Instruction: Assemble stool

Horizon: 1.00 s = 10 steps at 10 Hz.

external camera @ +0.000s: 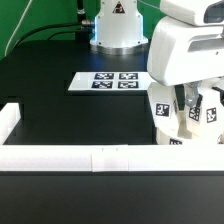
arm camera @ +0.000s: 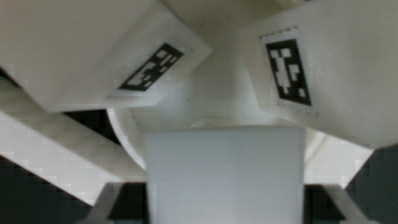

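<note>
Exterior view, tool: the tool (external camera: 190, 102) sits low at the exterior view's right, its fingers closed among white tagged stool parts (external camera: 188, 118) bunched against the border rail (external camera: 90, 157).
Exterior view, stool: the parts stand joined in a cluster by the rail corner; two legs stand in the seat (as far as this angle shows).
Exterior view, marker board: the marker board (external camera: 107, 82) lies flat on the desk (external camera: 50, 95), well apart from the cluster.
Exterior view, room: black desk top, white rails along the near edge, the arm's base (external camera: 118, 28) at the far side, green cloth at the corner.
Wrist view, tool: clamped together on a white leg block (arm camera: 217, 165) that fills the space between the fingers.
Wrist view, neighbours: two tagged leg blocks (arm camera: 125, 62) (arm camera: 306, 65) lean in just beyond it, over the round seat (arm camera: 222, 105).
Progress: nearly done, I judge; one leg is gripped, the last of the three to be fitted.
</note>
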Available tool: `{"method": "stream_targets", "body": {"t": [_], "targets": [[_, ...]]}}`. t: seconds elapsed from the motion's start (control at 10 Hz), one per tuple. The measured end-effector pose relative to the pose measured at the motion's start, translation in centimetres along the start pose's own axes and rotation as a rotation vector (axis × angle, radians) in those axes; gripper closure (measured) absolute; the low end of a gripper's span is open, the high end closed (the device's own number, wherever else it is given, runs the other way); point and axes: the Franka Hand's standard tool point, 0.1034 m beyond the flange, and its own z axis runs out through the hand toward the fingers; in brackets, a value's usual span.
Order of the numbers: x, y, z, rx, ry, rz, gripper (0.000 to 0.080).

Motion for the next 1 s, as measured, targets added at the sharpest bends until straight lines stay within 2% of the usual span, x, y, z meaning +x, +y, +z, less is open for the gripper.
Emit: {"method": "stream_targets", "body": {"t": [0.4, 0.5, 0.6, 0.7, 1.0], "targets": [[0.2, 0.8, 0.0, 0.011, 0.023, 0.404, 0.0462], [0.3, 1.0, 0.0, 0.027, 0.017, 0.469, 0.0462], [0.1, 1.4, 0.0, 0.072, -0.005, 0.552, 0.0462], [0.1, 1.9, 0.0, 0.091, -0.011, 0.583, 0.0462], [0.1, 1.8, 0.1, 0.087, -0.017, 0.825, 0.0462]]}}
